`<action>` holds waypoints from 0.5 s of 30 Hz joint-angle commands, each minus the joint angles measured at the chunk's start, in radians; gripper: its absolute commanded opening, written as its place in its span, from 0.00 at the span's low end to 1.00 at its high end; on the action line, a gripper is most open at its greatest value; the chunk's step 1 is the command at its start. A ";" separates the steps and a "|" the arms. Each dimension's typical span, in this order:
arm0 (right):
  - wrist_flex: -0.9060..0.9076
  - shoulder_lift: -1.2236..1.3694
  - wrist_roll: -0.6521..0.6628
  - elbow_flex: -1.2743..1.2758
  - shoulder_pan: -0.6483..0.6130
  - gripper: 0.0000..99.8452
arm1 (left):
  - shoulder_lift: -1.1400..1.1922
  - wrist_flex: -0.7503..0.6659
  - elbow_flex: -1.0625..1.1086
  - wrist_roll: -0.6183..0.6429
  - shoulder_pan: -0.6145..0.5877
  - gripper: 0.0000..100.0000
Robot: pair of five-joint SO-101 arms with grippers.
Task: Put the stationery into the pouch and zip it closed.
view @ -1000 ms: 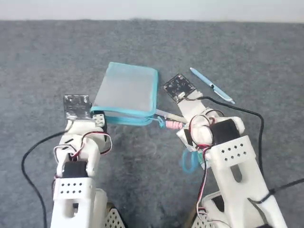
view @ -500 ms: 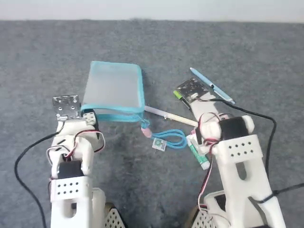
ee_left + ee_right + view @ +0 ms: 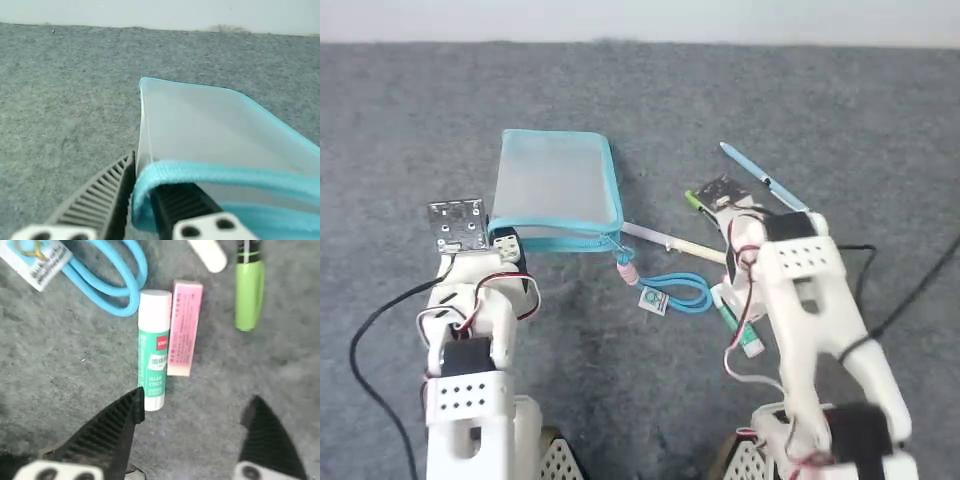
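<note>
your left claw (image 3: 142, 175) is clamped on the pouch (image 3: 210, 130): one ribbed finger sits outside the blue zip edge and the other is tucked under it, inside the mouth. in the high view the pouch (image 3: 558, 190) has its near edge held up off the grey mat (image 3: 840, 100), frosted with blue trim. the left claw (image 3: 510, 245) grips its near corner on the side away from the right arm, and the pink zip pull (image 3: 628, 270) hangs off the other near corner. your right claw (image 3: 195, 410) stands wide apart, holding nothing, above the loose stationery. straight under it the glue stick (image 3: 153, 347) and the pink eraser (image 3: 184, 327) lie side by side, touching along their lengths, and one end of the glue stick sits close to one fingertip. the blue cord loop (image 3: 120, 280) curls just beside the glue stick's far end, with its paper tag (image 3: 35, 260) attached. the green marker (image 3: 249, 295) lies apart from the eraser, and the tip of a white pen (image 3: 209, 252) lies between the two. from above, the white pen (image 3: 670, 242) runs from the pouch's corner toward the right arm, the glue stick (image 3: 738, 325) pokes out beneath that arm, and a blue pen (image 3: 765, 180) lies on the mat beyond it, well apart from the pouch. none of the stationery is in the pouch yet.
</note>
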 commanded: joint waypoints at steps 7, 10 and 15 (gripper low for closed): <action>-0.130 0.045 -0.002 0.092 -0.140 0.24 | -0.002 -0.006 -0.062 0.017 -0.008 0.01; -0.162 0.053 -0.051 0.127 -0.150 0.24 | -0.002 -0.006 -0.062 0.017 -0.008 0.01; -0.191 0.054 -0.055 0.172 -0.150 0.24 | -0.002 -0.006 -0.062 0.017 -0.008 0.01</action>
